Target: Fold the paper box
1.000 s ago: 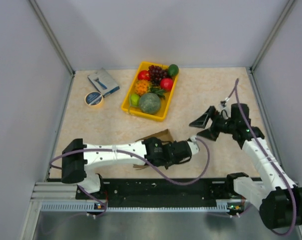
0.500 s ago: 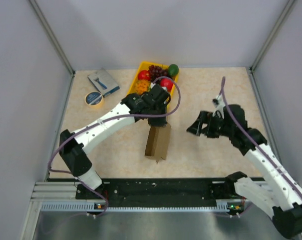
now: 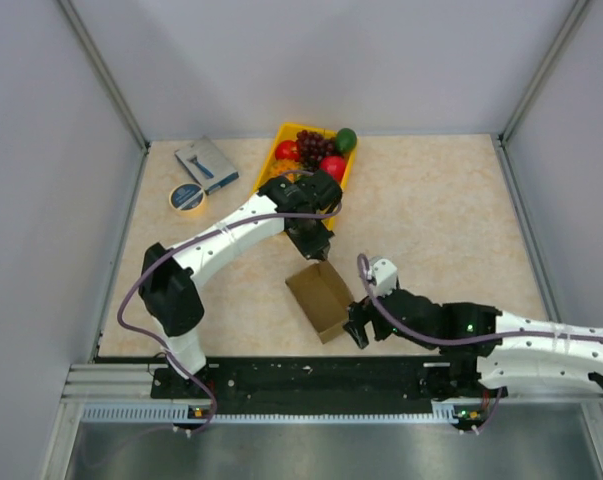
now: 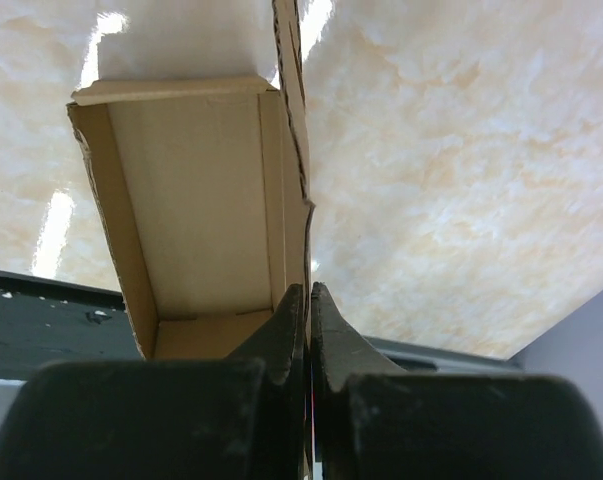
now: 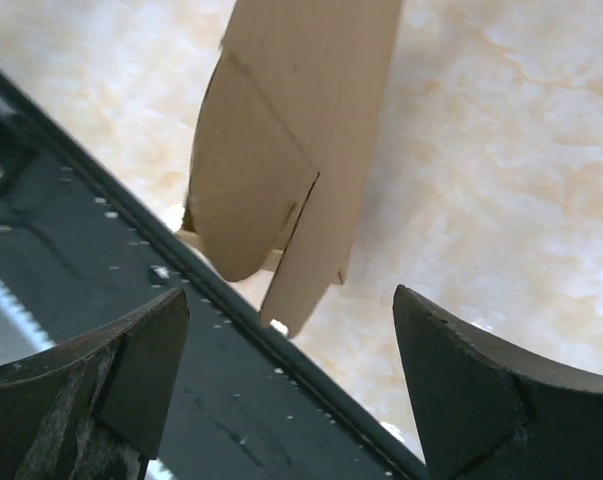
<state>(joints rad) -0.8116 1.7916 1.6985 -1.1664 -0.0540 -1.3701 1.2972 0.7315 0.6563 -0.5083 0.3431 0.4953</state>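
The top external view shows the left gripper [image 4: 308,300] pinched on the box [image 4: 196,220] wall, near centre, arm arched from the left, while the low right gripper [image 3: 356,325] gapes wide at the box's near end.

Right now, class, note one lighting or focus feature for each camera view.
Top external: even, soft light, paper box sharp. Left wrist: white glare patches on the table, top left. Right wrist: the right fingers loom dark and blurred; the box is clearer.
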